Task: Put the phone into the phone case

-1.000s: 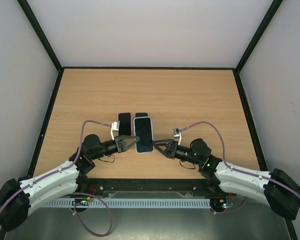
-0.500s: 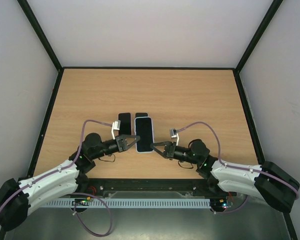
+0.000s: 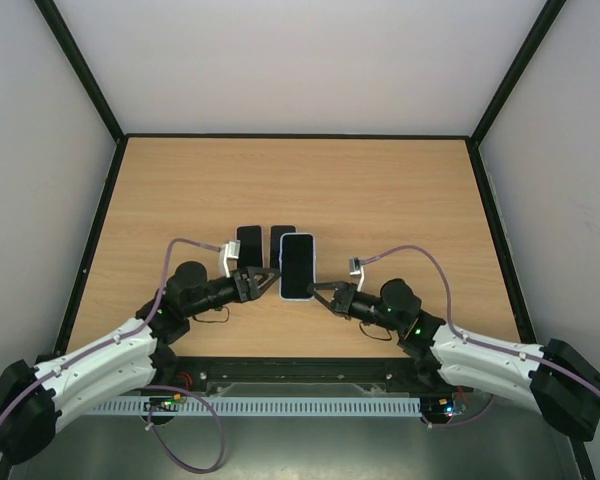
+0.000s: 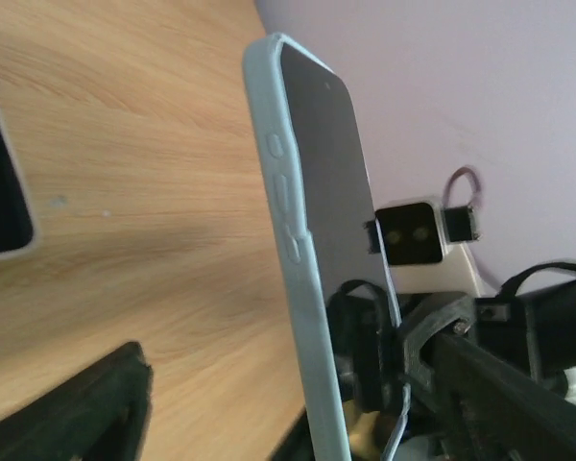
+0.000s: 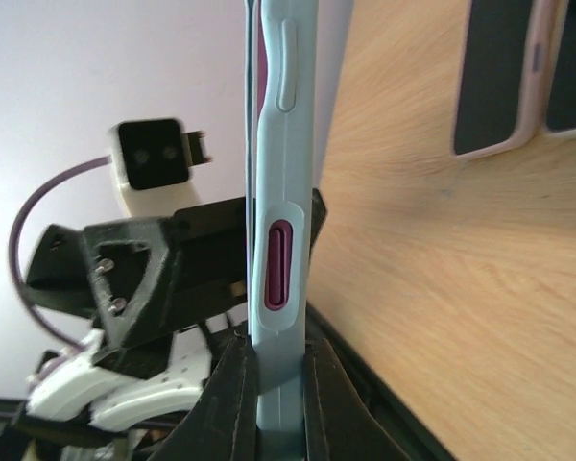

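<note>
Pinching the case [image 4: 280, 192] by its near end in the shut right gripper [image 5: 274, 394], phone [image 3: 297, 267] seated inside, apparently lifted over the middle of the surface [image 3: 400, 190].
Left gripper [image 3: 258, 282] spread open just beside, gripping nothing. Could slip or tip from so narrow a pinch, dropping onto the two other handsets [image 3: 248, 243] behind.

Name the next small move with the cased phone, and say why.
Probably lower the cased phone flat onto the table: the right pincer alone clamps its edge, the left pincer stands open beside it, and it looks fully seated.
</note>
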Robot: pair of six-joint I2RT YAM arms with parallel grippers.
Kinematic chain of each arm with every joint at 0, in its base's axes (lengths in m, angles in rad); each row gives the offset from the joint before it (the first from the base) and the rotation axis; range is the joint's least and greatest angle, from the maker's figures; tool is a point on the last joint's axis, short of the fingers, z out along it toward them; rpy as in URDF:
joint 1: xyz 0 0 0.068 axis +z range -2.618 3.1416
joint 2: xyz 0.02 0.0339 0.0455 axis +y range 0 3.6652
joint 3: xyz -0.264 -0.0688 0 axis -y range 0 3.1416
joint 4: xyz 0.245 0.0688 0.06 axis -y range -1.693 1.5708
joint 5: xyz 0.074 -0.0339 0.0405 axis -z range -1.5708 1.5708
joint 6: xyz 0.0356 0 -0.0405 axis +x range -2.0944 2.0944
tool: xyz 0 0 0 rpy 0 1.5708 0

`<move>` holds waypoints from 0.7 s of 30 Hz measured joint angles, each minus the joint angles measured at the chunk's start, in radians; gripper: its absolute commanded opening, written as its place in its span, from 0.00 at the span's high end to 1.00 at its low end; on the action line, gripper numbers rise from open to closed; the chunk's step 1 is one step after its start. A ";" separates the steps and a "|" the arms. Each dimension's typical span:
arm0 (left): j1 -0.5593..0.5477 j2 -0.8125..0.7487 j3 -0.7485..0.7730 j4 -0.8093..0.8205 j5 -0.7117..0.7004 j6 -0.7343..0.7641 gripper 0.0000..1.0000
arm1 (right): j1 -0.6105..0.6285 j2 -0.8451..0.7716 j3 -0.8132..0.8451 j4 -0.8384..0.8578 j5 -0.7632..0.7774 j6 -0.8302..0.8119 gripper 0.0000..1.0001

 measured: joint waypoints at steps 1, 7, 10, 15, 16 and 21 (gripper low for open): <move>0.000 -0.005 0.002 -0.019 -0.007 0.009 0.02 | 0.000 -0.013 0.003 -0.031 0.014 -0.009 0.98; 0.002 -0.046 0.045 -0.159 -0.074 0.045 0.00 | -0.018 -0.043 0.081 -0.315 0.142 -0.135 0.98; 0.002 -0.051 0.077 -0.233 -0.110 0.074 0.00 | -0.037 -0.017 0.119 -0.398 0.183 -0.190 0.98; 0.002 -0.051 0.117 -0.348 -0.172 0.122 0.00 | -0.098 0.085 0.149 -0.432 0.198 -0.272 0.98; 0.002 -0.052 0.122 -0.369 -0.184 0.129 0.00 | -0.122 0.113 0.151 -0.431 0.192 -0.285 0.98; 0.002 -0.058 0.132 -0.448 -0.224 0.152 0.00 | -0.228 0.278 0.170 -0.422 0.152 -0.332 0.98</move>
